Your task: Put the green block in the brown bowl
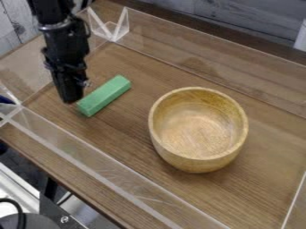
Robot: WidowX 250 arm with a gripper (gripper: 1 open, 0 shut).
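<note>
The green block (pixel 104 94) lies flat on the wooden table, slanting from lower left to upper right. To its right stands the brown bowl (pixel 199 128), upright with nothing inside. My black gripper (pixel 71 92) points down just left of the block, beside its lower end, with its fingers drawn together and nothing between them. Whether its tip touches the table or the block I cannot make out.
Low clear acrylic walls fence the wooden table (pixel 143 170): one along the front left edge (pixel 72 148) and a corner piece at the back (pixel 110 27). The arm's dark body rises toward the top left corner.
</note>
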